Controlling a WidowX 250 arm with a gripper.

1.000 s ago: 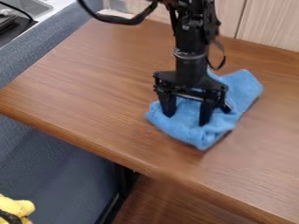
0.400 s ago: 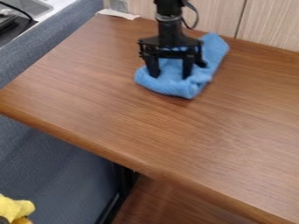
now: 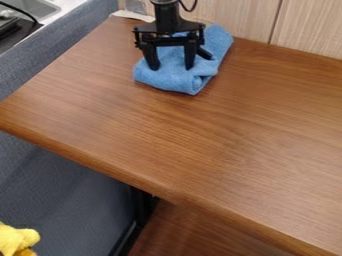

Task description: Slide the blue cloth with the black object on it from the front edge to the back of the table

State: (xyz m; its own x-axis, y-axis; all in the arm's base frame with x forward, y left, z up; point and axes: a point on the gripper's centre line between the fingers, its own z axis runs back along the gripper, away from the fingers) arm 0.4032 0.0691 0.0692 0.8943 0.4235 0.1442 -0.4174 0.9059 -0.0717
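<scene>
Toward the top of the frame, the gripper (image 3: 172, 67) has its fingers spread, tips against the folded blue cloth (image 3: 175, 81) on the bench (image 3: 200, 140). With nothing visibly pinched, uneven pressure could let it slip free or bunch near the wall panel (image 3: 307, 30).

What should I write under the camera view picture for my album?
Black gripper with its fingers apart on a folded blue cloth, on a brown table.

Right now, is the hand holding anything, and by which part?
Nothing looks clamped: the hand has its fingers spread, tips down on the near half of the folded blue cloth.
</scene>
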